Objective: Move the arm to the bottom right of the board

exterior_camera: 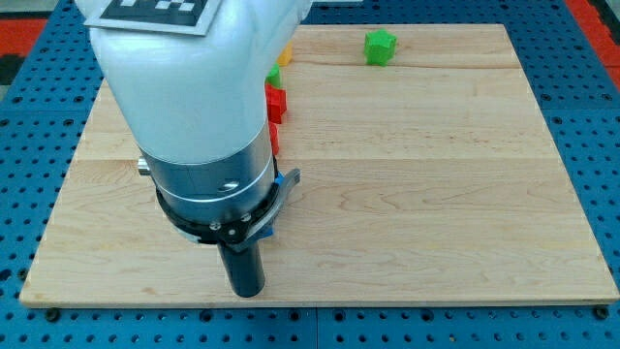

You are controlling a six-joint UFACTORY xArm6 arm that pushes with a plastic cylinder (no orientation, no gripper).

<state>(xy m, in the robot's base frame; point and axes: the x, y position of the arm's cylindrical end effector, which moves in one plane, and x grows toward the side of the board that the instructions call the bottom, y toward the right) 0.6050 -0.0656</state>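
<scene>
My arm's white and grey body fills the view's upper left and hides part of the wooden board point(436, 194). My tip point(246, 291) rests near the board's bottom edge, left of centre. A green block point(380, 46), shaped like a star, sits near the board's top edge, far up and right of the tip. A red block point(276, 103) shows partly beside the arm, above the tip. A sliver of a yellow block point(285, 53) and a bit of green point(273, 76) show above the red one; their shapes are hidden.
The board lies on a blue perforated table point(591, 116). Red strips point(581, 15) show at the view's top corners.
</scene>
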